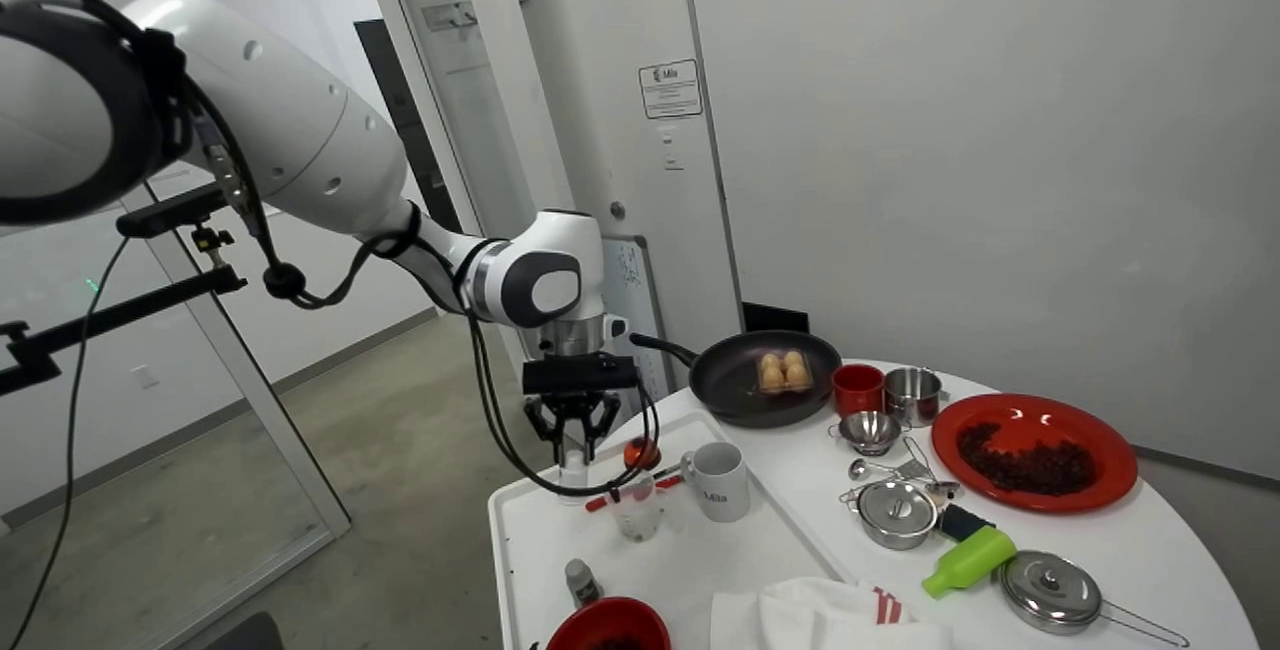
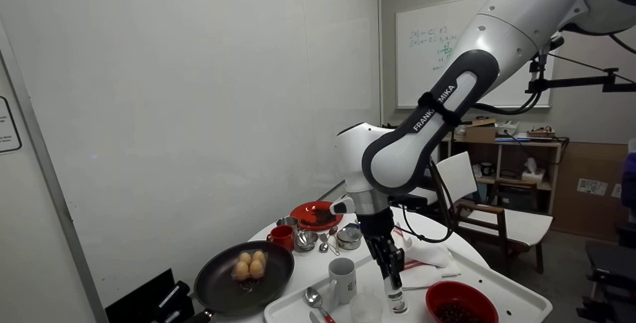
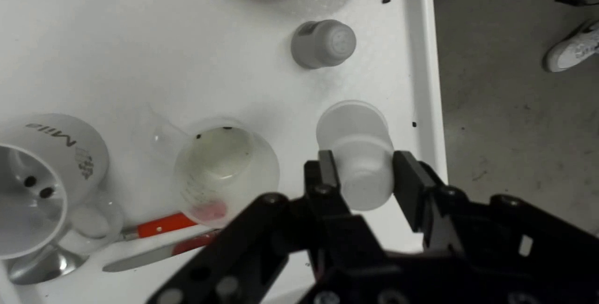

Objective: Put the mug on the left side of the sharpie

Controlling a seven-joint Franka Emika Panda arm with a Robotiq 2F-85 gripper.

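"Mila" is being displayed on the mug [image 3: 70, 168], beside a printed emblem [image 3: 85, 161]. "Mila" is also being shown atop the posted notice [image 1: 670, 90], whose finer print is being rendered illegibly small. On the robot arm [image 2: 467, 82], "FRANK" and "MIKA" are being presented, the letters between being covered by a black strap [image 2: 439, 109]. Handwritten formulas [image 2: 432, 37], mostly illegible, are being carried by the whiteboard [image 2: 422, 79].
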